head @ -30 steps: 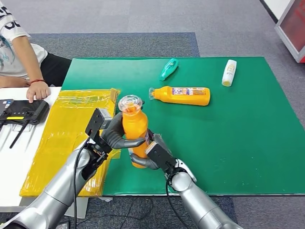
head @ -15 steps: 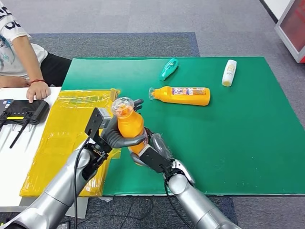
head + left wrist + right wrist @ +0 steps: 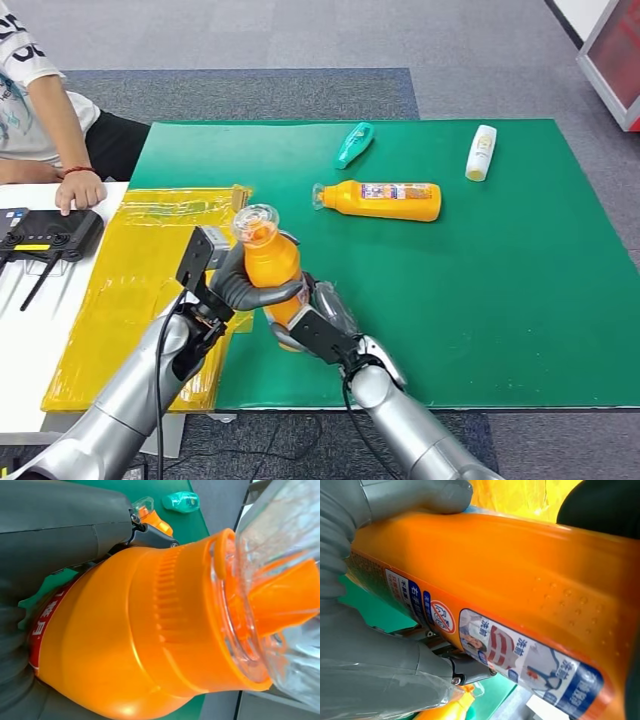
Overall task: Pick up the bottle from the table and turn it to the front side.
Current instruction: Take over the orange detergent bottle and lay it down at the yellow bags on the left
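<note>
An orange bottle [image 3: 275, 270] with a clear cap is held above the green mat [image 3: 490, 280], tilted with its cap toward the far left. My left hand [image 3: 245, 282] wraps its upper body just under the neck. My right hand [image 3: 313, 318] grips its lower part from the near right. In the left wrist view the orange bottle [image 3: 124, 640] and clear cap [image 3: 279, 580] lie right in front of the camera. The right wrist view shows the bottle's label [image 3: 531, 660] and my right hand [image 3: 369, 645] around the body.
A second orange bottle [image 3: 385, 200] lies on its side mid-mat. A teal bottle [image 3: 355, 144] and a white bottle [image 3: 481, 152] lie further back. Yellow plastic sheet [image 3: 128, 290] covers the left. A person's hand [image 3: 79, 188] rests by a black device [image 3: 49, 233].
The bottle has tipped from near upright so its cap leans to the left, and both hands have stayed nearly in place. My left hand has closed on the bottle; my right grip stays in place.
</note>
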`<state>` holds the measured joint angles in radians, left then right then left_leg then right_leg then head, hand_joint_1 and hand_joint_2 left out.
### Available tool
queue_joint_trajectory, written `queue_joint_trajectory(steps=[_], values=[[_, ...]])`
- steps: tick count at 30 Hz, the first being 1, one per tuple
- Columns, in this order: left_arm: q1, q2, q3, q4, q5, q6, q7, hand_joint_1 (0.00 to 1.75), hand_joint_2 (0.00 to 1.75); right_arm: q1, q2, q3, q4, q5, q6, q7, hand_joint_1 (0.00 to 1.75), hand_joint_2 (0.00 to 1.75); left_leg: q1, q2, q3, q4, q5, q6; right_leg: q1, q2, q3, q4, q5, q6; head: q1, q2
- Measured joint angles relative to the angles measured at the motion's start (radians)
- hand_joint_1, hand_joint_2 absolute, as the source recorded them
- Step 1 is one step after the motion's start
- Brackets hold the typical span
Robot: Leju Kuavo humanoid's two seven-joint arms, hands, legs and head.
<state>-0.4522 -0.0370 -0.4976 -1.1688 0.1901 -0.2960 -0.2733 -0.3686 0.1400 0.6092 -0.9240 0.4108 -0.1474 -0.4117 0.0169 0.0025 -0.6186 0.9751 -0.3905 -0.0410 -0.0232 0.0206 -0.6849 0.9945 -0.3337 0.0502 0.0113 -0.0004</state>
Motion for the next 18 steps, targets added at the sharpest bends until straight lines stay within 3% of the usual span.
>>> queue_joint_trajectory(steps=[1, 4, 5, 18], values=[[0.001, 0.000, 0.001, 0.000, -0.001, 0.001, -0.001, 1.75, 1.75, 0.000, 0.001, 0.001, 0.001, -0.001, 0.000, 0.000, 1.58, 1.75, 0.000, 0.000, 0.000, 0.000, 0.000, 0.000, 0.000, 0.000, 0.000, 0.000, 0.000, 0.000, 0.000, 0.000], [0.005, -0.001, 0.004, 0.000, -0.004, 0.002, -0.007, 1.75, 1.75, 0.000, 0.002, 0.003, 0.003, -0.004, 0.002, 0.000, 0.30, 1.75, 0.000, 0.000, 0.000, 0.000, 0.000, 0.000, 0.000, 0.000, 0.000, 0.000, 0.000, 0.000, 0.000, 0.000], [0.006, -0.001, 0.005, 0.000, -0.006, 0.002, -0.008, 1.75, 1.75, 0.000, 0.002, 0.003, 0.004, -0.006, 0.004, -0.001, 0.02, 1.75, 0.000, 0.000, 0.000, 0.000, 0.000, 0.000, 0.000, 0.000, 0.000, 0.000, 0.000, 0.000, 0.000, 0.000], [0.036, 0.007, 0.016, -0.007, -0.021, 0.002, -0.023, 1.75, 1.75, 0.005, 0.002, 0.000, 0.004, -0.037, 0.024, -0.003, 0.00, 1.75, 0.000, 0.000, 0.000, 0.000, 0.000, 0.000, 0.000, 0.000, 0.000, 0.000, 0.000, 0.000, 0.000, 0.000]])
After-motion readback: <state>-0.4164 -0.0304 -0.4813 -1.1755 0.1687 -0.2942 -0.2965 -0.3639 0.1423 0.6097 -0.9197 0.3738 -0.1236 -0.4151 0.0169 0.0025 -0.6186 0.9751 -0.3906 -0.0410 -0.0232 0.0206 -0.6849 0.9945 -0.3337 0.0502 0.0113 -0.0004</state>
